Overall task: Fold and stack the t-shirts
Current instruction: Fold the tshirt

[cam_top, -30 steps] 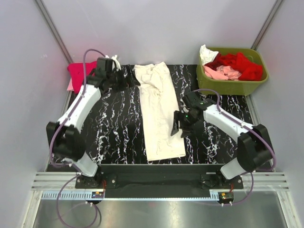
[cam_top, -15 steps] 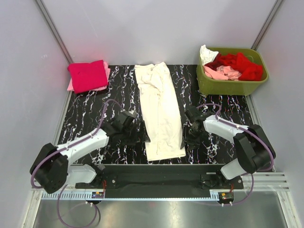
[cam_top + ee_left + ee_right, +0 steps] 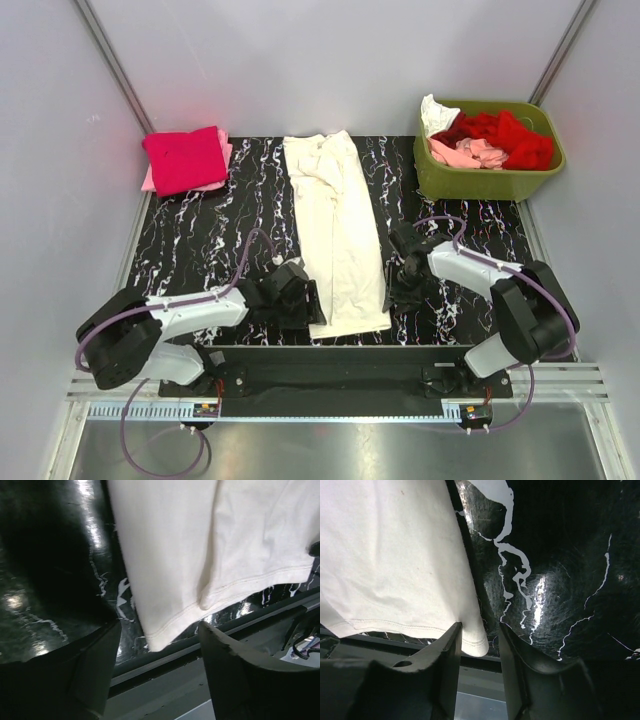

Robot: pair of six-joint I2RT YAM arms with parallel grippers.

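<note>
Hem-grasp step on the cream t-shirt [image 3: 335,230]: left jaws wide, right jaws narrow, straddling its 2 corners; next, likely pinch and fold.

Cream tee [image 3: 335,220]: the left wrist view cuts it off at the top and right edges, the right wrist view at the top and left. Only its lower part shows there.
Pink tee [image 3: 150,183]: almost all hidden under the magenta tee [image 3: 185,158]; a thin edge shows.
Bin [image 3: 480,182]: the heaped tees [image 3: 495,138] overlap, so their number cannot be told.
Left hand [image 3: 305,300]: from above, its dark fingers blend into the dark desk [image 3: 220,230]; contact with the hem cannot be told.
Right hand [image 3: 395,293]: from above, its fingers are too dark and small to tell apart.
</note>
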